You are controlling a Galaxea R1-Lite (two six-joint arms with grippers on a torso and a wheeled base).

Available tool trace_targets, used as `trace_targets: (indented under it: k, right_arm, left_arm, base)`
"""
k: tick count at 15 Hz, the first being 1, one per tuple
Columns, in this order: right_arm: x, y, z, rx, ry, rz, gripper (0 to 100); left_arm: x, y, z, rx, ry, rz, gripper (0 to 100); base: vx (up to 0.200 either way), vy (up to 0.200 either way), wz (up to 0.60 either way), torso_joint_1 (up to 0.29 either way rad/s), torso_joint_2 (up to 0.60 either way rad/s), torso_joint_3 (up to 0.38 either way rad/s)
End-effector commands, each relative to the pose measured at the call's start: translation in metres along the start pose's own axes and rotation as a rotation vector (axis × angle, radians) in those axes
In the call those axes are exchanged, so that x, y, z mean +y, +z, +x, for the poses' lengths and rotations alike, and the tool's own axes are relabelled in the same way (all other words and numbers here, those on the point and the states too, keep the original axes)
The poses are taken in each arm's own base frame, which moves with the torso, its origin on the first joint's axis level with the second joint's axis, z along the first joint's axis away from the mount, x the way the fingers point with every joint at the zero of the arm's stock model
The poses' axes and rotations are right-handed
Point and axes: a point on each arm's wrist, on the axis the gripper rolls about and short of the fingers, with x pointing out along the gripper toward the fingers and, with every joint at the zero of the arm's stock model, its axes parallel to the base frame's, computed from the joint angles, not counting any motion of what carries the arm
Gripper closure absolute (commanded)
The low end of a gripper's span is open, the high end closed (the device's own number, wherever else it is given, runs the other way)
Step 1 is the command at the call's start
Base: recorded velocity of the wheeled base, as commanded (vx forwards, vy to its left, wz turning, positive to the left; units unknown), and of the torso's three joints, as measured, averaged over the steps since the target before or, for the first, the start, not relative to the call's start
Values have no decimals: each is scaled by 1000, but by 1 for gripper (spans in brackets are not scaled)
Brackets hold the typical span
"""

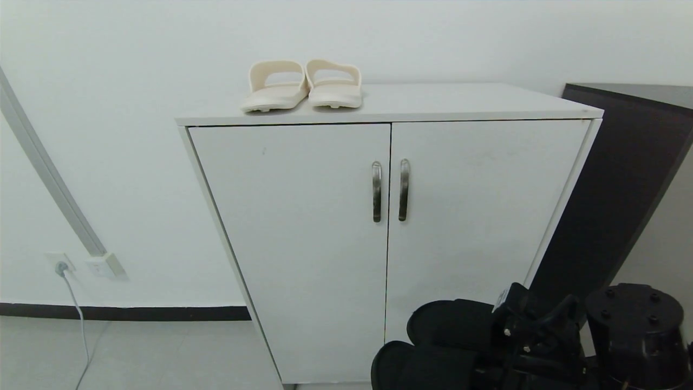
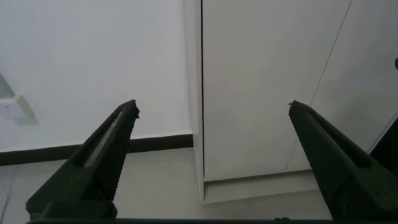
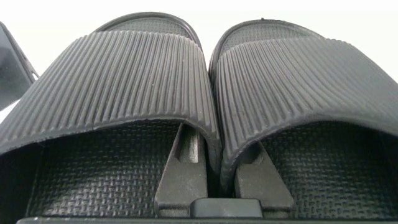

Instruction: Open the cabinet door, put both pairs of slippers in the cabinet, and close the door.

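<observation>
The white cabinet (image 1: 303,244) stands against the wall with both doors closed, its two metal handles (image 1: 377,191) side by side at the middle. A cream pair of slippers (image 1: 303,85) rests on its top, toward the left. Low in front of the right door, my right gripper (image 1: 511,330) holds a black pair of slippers (image 1: 449,325). In the right wrist view its fingers (image 3: 183,168) sit under the ribbed straps, and the right gripper (image 3: 217,177) pinches the slippers' (image 3: 124,74) inner sides together. My left gripper (image 2: 212,107) is open and empty, low near the cabinet's (image 2: 261,93) bottom left corner.
A dark panel (image 1: 622,189) stands close against the cabinet's right side. On the wall to the left are a socket with a plugged cable (image 1: 62,266) and a slanted cable duct (image 1: 43,168). Bare floor (image 1: 135,352) lies left of the cabinet.
</observation>
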Motion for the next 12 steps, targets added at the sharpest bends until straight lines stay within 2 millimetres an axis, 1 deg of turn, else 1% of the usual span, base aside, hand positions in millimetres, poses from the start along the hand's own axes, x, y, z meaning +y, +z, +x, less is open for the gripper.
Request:
trace_targets:
  k: [1, 4, 5, 6, 7, 8, 9, 10, 12]
  right_arm:
    - [0, -2, 2, 14, 2, 1, 100]
    - [0, -3, 2, 8, 2, -18, 100]
    - [0, -2, 2, -9, 0, -21, 100]
    - [0, -1, 1, -20, 2, -22, 100]
    - [0, -2, 1, -20, 2, -23, 100]
    - [0, -2, 1, -18, 2, -22, 100]
    - [0, -3, 1, -18, 2, -23, 100]
    - [0, -2, 1, -21, 2, -24, 100]
    - [0, -3, 1, -20, 2, -23, 100]
  left_arm:
    - [0, 0, 0, 6, -1, -1, 0]
    - [0, 3, 2, 29, -2, -8, 0]
    - [0, 30, 3, 15, -39, -23, 0]
    - [1, 69, 10, 17, -91, -98, 0]
    - [0, 87, 23, 70, -168, -112, 0]
    - [-2, 95, 44, 171, -280, -132, 0]
    - [-3, 102, 59, 214, -353, -150, 0]
    - [-4, 113, 88, 261, -460, -178, 0]
    - [-8, 127, 120, 207, -615, -167, 0]
  base:
    - [0, 0, 0, 0, 0, 0]
    - [0, 0, 0, 0, 0, 0]
    - [0, 0, 0, 0, 0, 0]
    - [0, 0, 0, -22, 110, 144]
    - [0, 0, 0, -17, 139, 119]
    - [0, 0, 0, -7, 85, 66]
    - [0, 0, 0, 2, 51, 41]
    - [0, 0, 0, 0, 0, 0]
    - [0, 0, 0, 0, 0, 0]
